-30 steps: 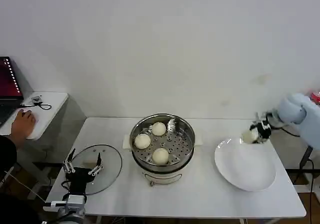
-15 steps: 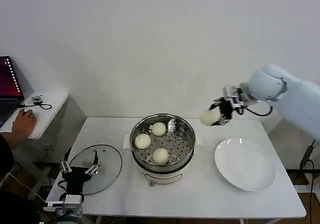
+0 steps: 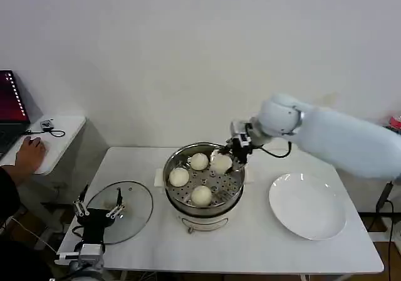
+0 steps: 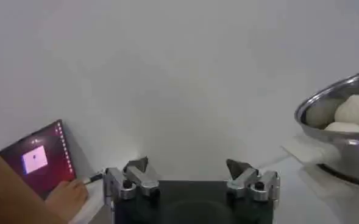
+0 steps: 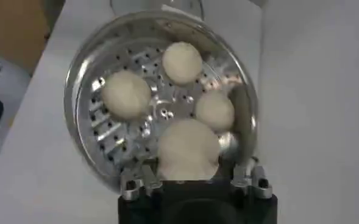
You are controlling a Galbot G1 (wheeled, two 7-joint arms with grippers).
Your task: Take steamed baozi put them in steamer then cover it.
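Cut off and hidden
The steamer (image 4: 344, 131) is running off the picture's 3 o'clock edge; the right end effector (image 5: 190, 182) is hiding the held baozi's (image 5: 188, 149) underside.

A bare lab or test room, not a kitchen: plain white wall (image 3: 188, 55), white table (image 3: 250, 237), and a side desk (image 3: 59, 133) (with a lit laptop (image 3: 11, 105) and cables).

No text, label, brand or number can be read anywhere. The laptop screen (image 3: 11, 99), on the side desk well apart from the steamer (image 3: 203, 180), shows only a dark red glow with a small pale window; no letters are legible on it.
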